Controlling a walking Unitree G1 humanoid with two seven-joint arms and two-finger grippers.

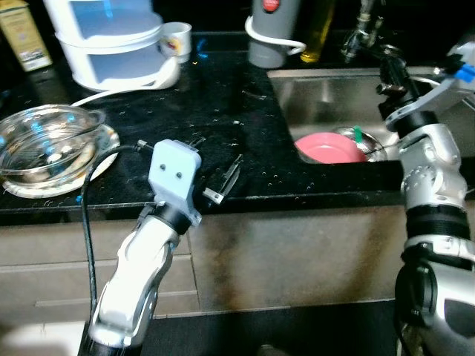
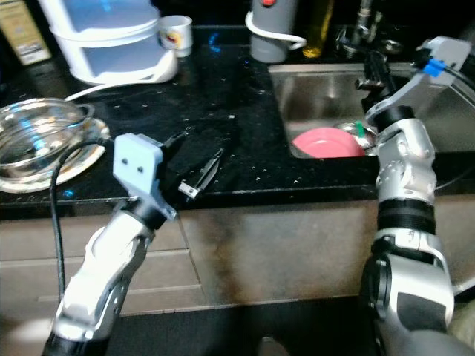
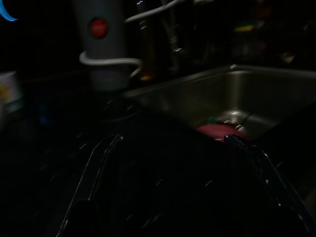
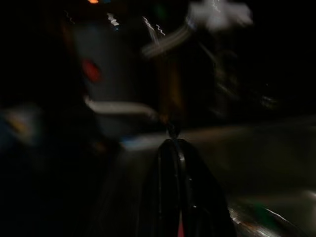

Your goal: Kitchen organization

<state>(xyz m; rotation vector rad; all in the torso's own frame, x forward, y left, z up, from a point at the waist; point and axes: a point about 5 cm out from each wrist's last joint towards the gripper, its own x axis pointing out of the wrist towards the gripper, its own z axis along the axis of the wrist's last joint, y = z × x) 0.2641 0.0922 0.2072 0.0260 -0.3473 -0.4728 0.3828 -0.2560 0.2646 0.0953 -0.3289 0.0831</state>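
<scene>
Worktop [image 1: 223, 96]: black, carries glass bowl [image 1: 46, 142].
Sink [image 1: 326, 96]: holds pink plate [image 1: 330, 148], not yet cleared.
Left hand [image 1: 223, 174]: fingers spread, empty, over worktop edge.
Right hand [image 1: 391, 70]: over sink, pressed together, empty.
Progress: early.

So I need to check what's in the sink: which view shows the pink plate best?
The right eye view: the pink plate lies whole in the sink. The left eye view is similar; the left wrist view catches a dim sliver.
</scene>
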